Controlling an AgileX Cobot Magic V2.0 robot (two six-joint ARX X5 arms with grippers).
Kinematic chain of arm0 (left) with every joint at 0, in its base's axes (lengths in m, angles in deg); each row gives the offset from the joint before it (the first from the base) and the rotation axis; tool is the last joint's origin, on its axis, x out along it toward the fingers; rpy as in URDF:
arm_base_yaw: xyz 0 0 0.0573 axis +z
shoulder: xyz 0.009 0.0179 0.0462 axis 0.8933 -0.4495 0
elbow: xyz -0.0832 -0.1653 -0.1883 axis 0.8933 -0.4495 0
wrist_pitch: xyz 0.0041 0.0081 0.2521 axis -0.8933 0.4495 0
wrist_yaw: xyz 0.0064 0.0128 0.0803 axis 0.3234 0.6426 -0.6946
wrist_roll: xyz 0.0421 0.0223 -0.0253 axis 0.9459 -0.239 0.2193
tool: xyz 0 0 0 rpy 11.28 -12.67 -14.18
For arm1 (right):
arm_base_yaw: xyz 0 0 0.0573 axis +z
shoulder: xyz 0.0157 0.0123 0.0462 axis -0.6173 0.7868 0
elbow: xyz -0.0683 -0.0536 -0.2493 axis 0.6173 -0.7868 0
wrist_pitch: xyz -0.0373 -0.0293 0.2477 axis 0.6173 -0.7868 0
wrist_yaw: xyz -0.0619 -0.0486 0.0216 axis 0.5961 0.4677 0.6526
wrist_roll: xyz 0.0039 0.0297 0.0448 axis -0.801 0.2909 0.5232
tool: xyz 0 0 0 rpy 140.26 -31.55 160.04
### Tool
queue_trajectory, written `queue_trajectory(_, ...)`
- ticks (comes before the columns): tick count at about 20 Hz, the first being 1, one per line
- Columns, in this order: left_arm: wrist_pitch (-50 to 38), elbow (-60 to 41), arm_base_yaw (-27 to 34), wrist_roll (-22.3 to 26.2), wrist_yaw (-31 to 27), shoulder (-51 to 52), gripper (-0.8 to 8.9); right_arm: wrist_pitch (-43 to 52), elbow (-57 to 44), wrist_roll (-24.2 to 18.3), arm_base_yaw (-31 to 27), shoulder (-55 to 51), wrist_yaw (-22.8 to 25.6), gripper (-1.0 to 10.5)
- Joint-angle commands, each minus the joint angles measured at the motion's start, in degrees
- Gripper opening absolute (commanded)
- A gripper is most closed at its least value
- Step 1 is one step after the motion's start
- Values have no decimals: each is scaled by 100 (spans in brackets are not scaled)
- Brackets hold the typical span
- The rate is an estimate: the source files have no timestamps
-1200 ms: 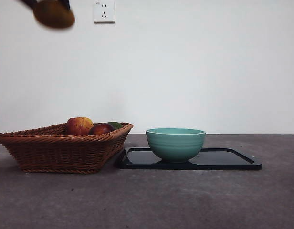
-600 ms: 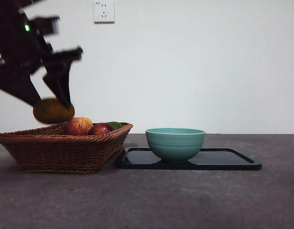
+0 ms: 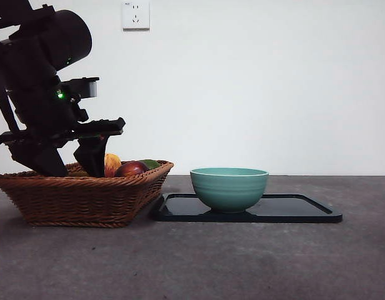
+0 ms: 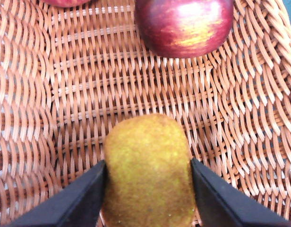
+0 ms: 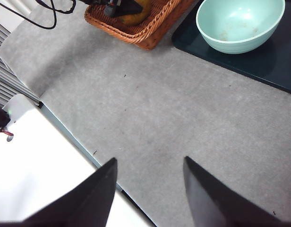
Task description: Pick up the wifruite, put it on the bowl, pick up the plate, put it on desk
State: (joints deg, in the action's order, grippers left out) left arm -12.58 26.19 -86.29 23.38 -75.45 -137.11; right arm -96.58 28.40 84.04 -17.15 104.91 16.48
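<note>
2 left fingers (image 4: 148, 198) grip the wifruite (image 4: 146, 170), hidden in front view.

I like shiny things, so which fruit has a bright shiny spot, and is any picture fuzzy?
In the left wrist view the dark red apple shows a bright glare patch, while the wifruite between the left pincer jaws looks dull and a bit soft, being so close. In the front view the basket and bowl look sharp.
</note>
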Motion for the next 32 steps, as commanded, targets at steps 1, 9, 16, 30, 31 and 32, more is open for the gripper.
queue_trajectory(1,7,35,-52,28,-24,-118,353,57,31,-44,33,17,-15,222)
queue_trajectory(9,77,70,-74,31,-22,664,353,52,31,-26,33,15,-15,222)
queue_trajectory(16,1250,70,-111,227,1213,2769,348,57,31,-26,33,17,-13,222)
queue_trajectory(30,3620,68,-114,1567,3377,4155,343,55,31,-22,33,17,-13,222)
queue_trajectory(31,3587,68,-114,1565,3377,4155,343,55,31,-22,33,17,-13,222)
queue_trajectory(32,3580,68,-114,1563,3377,4155,343,55,31,-20,33,17,-13,222)
